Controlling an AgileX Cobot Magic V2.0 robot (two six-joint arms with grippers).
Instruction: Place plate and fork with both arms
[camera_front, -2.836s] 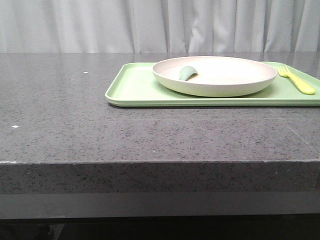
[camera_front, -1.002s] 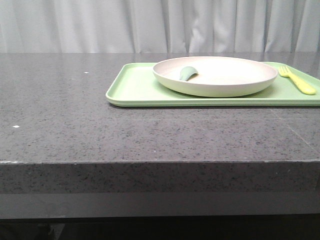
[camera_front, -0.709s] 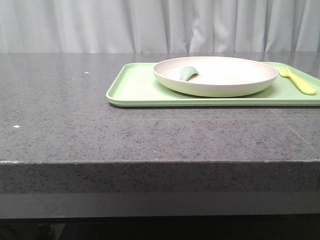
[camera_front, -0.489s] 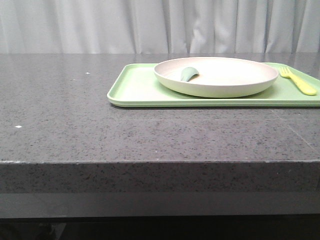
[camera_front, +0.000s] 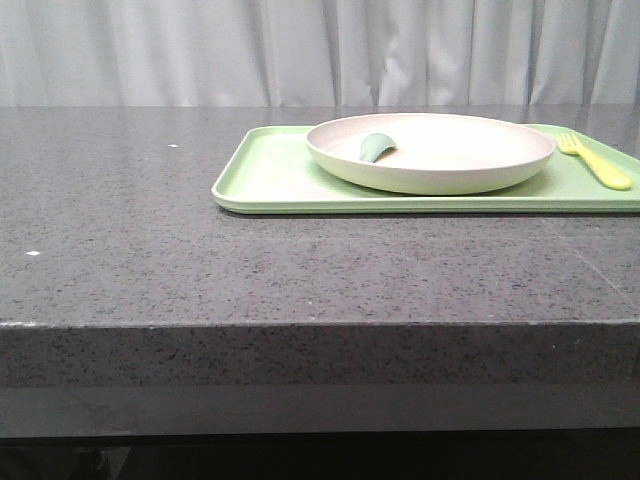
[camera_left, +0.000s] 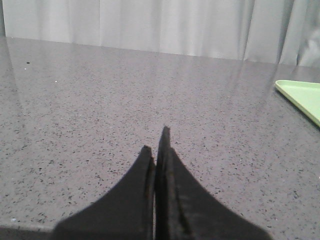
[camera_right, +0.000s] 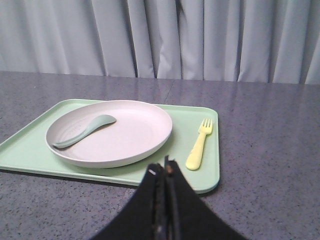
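The cream-white plate sits on the light-green tray at the back right of the grey table; it also shows in the right wrist view. The pale-yellow fork lies on the tray right of the plate, tines pointing away. My right gripper is shut and empty, well short of the tray, pointing toward the gap between plate and fork. My left gripper is shut and empty over bare table, left of the tray's corner. Neither gripper shows in the front view.
A small teal-green utensil lies inside the plate at its left. The grey speckled table has its front edge near the camera. A grey curtain hangs behind.
The plate, fork and tray stay where they were. The picture shakes by a few pixels and settles back.
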